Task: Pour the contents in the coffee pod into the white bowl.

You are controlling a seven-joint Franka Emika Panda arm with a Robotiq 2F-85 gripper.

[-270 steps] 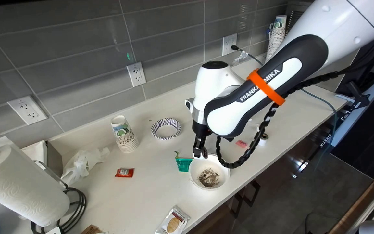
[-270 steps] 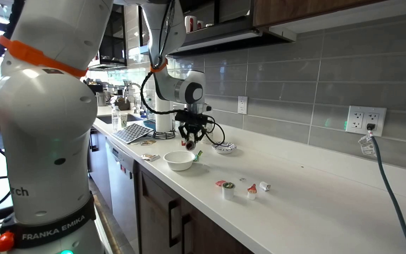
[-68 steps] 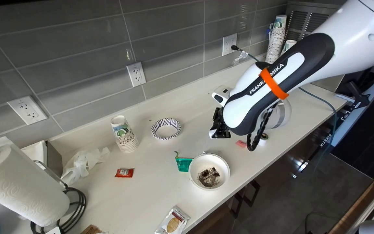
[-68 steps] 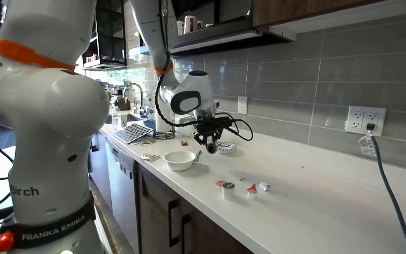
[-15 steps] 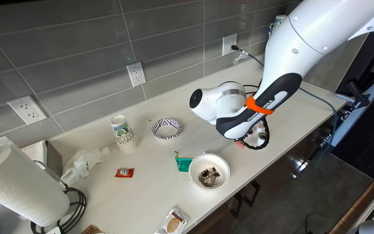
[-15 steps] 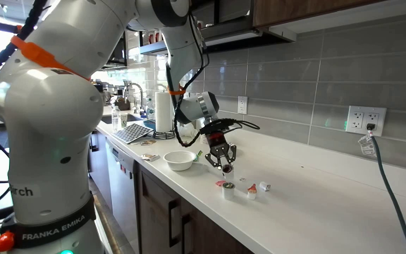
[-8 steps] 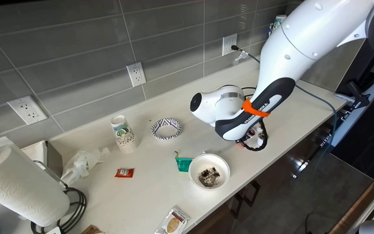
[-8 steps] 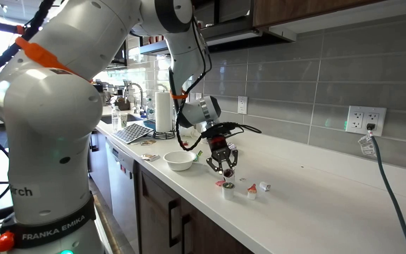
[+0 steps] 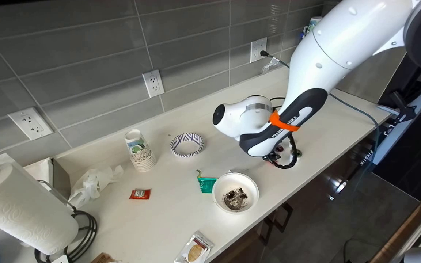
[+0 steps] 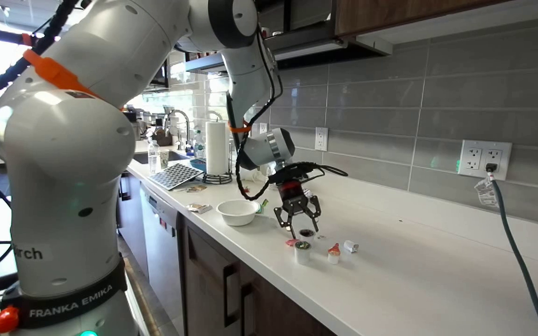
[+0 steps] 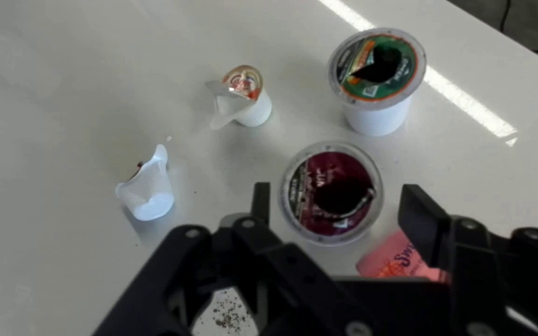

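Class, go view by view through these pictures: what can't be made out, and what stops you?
Red-lidded coffee pod, wrist view: the hole in its lid is too dark to show what is inside.
Pink packet, wrist view: partly hidden behind the end effector.
White bowl, in an exterior view: its near wall hides the inside bottom.
White packet, in an exterior view: cut off by the bottom edge.

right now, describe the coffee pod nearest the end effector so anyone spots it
Over the white counter hangs the open end effector. In the wrist view, the coffee pod shows between the fingertips. It is dark red on top, the neighbouring pod green.
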